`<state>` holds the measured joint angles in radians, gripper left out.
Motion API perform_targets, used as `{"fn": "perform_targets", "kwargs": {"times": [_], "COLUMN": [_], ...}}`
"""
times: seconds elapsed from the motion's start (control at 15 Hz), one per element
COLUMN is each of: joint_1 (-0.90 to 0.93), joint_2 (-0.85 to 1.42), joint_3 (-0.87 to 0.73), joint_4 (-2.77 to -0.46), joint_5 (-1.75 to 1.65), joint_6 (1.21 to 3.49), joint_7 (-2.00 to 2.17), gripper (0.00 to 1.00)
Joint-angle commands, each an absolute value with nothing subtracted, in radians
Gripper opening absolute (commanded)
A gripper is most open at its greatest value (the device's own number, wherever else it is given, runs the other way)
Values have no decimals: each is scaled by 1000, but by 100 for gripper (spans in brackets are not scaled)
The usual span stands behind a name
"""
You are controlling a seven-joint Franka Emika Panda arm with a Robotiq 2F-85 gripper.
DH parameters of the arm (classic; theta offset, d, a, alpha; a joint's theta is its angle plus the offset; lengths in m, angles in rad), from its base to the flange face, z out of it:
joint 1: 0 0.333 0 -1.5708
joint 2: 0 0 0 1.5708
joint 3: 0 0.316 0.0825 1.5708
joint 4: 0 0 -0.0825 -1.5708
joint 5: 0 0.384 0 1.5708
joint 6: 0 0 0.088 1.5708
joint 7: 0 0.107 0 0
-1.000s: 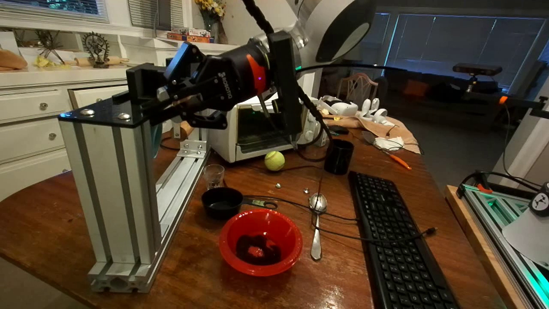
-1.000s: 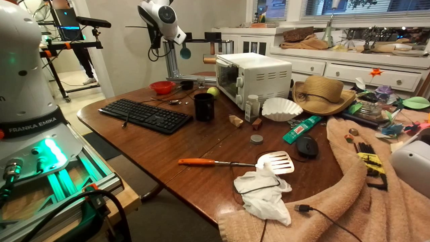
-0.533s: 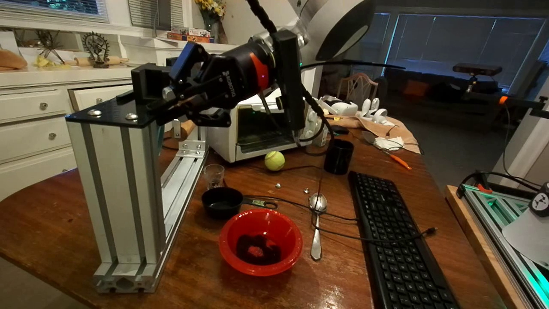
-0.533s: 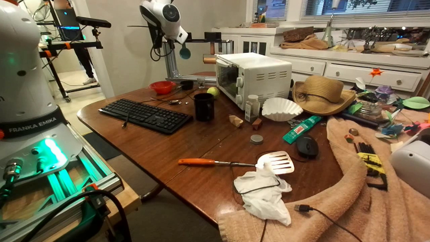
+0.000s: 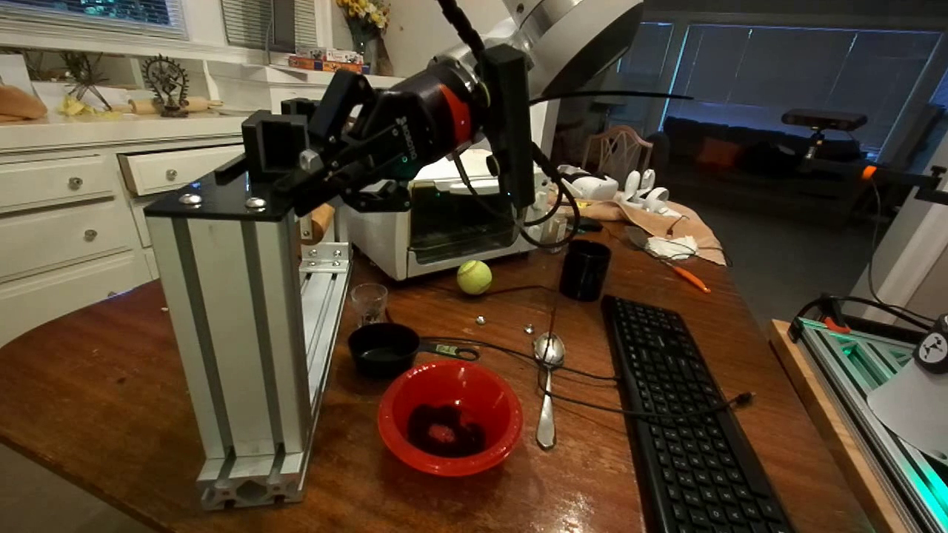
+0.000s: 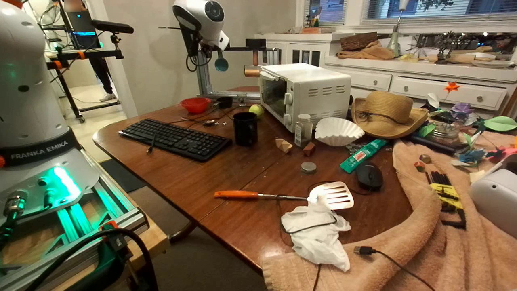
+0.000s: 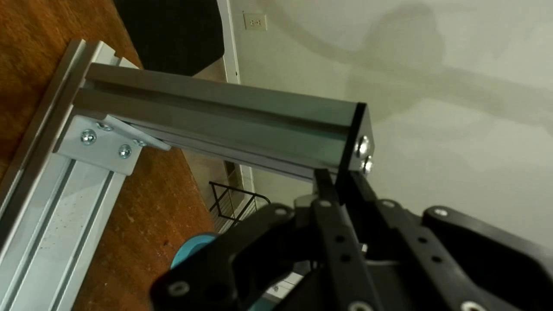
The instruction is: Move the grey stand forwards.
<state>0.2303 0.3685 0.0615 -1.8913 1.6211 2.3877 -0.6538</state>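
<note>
The grey stand [image 5: 241, 333] is a tall frame of ribbed aluminium bars with a black plate and black blocks on top. It stands upright on the wooden table. It also shows at the back in an exterior view [image 6: 203, 74], partly behind the arm. In the wrist view its near post [image 7: 216, 108] runs across to the black top plate [image 7: 352, 142]. My gripper [image 7: 339, 176] is shut on the edge of that plate, one finger on each side. In an exterior view the gripper [image 5: 296, 191] meets the plate's right edge. A teal ladle [image 6: 221, 64] hangs from the stand.
A black measuring cup [image 5: 384, 352], a small glass [image 5: 369, 305] and a red bowl [image 5: 450, 451] stand close beside the stand's base. The white toaster oven [image 6: 315, 89] is behind them. A tennis ball [image 5: 474, 277], black mug [image 5: 585, 270], spoon [image 5: 546, 400] and keyboard [image 5: 689, 414] lie further over.
The stand's near post has slid right in an exterior view, towards the bowl and measuring cup. The gripper and arm moved with it, still holding the plate. The other table objects stayed put.
</note>
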Motion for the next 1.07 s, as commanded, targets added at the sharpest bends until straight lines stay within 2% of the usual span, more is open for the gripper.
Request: {"fn": "perform_targets", "kwargs": {"times": [0.0,1.0], "joint_1": [177,63], "joint_2": [269,236], "joint_3": [62,50], "joint_4": [-1940,-1946], "joint_5": [1514,1288], "joint_6": [2302,2078], "joint_7": [-625,-586], "gripper": [3,3]}}
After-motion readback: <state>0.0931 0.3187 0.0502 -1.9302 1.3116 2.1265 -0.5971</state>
